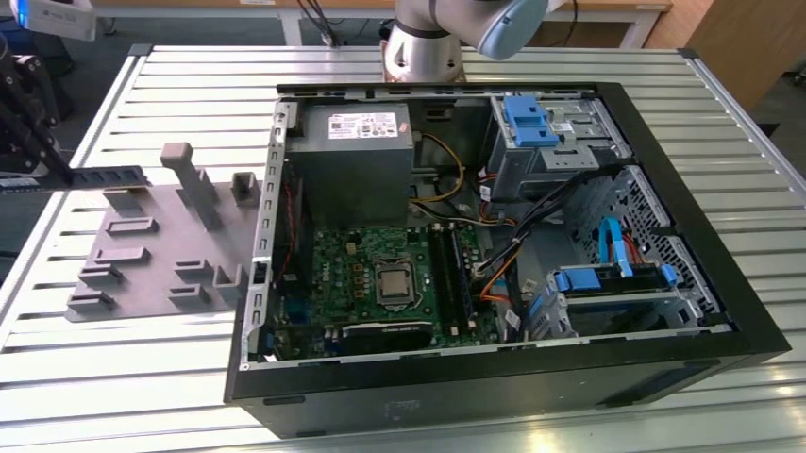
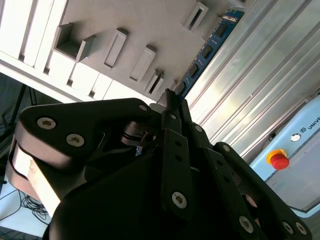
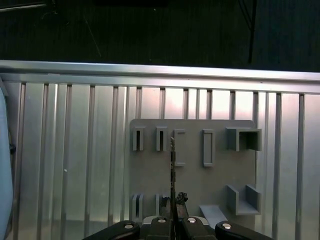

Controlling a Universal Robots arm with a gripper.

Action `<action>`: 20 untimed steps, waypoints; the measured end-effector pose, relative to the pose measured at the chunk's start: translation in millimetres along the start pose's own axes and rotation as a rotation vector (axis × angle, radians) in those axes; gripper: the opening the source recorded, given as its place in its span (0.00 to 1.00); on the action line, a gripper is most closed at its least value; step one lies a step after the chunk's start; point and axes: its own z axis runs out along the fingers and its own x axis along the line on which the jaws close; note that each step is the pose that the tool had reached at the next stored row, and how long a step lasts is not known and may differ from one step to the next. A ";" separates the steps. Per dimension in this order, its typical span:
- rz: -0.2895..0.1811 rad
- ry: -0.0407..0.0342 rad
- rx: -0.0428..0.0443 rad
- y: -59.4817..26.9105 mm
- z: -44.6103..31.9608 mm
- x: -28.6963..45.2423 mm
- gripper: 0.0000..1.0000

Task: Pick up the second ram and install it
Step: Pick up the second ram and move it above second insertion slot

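The second ram [image 1: 111, 176] is a thin blue-green strip held level in the air over the back part of the grey holder tray [image 1: 139, 255], at the exterior view's left. My gripper [image 1: 60, 178] is shut on the middle of it. In the second wrist view the ram [image 2: 206, 51] sticks out past the black fingers [image 2: 170, 107], beside the tray [image 2: 150, 25]. In the first wrist view the ram [image 3: 172, 165] is seen edge-on above the tray [image 3: 195, 185], with the gripper [image 3: 173, 217] shut on it.
An open computer case [image 1: 705, 311] lies on the slatted metal table [image 1: 189, 85], at the exterior view's right of the tray. Its motherboard [image 1: 365, 274] has black slot rails [image 1: 451, 274]. The arm's base [image 1: 422, 47] stands behind the case. A red stop button [image 2: 278, 160] sits nearby.
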 end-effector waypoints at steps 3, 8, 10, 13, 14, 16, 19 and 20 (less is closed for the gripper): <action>0.000 0.0000 0.0000 0.0 -2.2 -0.3 0.14; 0.000 0.0000 0.0000 0.0 -5.9 -0.6 0.14; 0.000 0.0000 0.0000 0.0 -7.5 -0.7 0.14; 0.000 0.0000 0.0000 0.1 -9.8 -1.0 0.14; 0.000 0.0000 0.0000 0.1 -10.5 -1.2 0.14; 0.000 0.0002 0.0000 0.1 -12.0 -1.4 0.14; 0.000 0.0002 -0.0001 0.1 -14.3 -1.7 0.14; 0.000 0.0002 -0.0001 0.1 -15.1 -1.8 0.14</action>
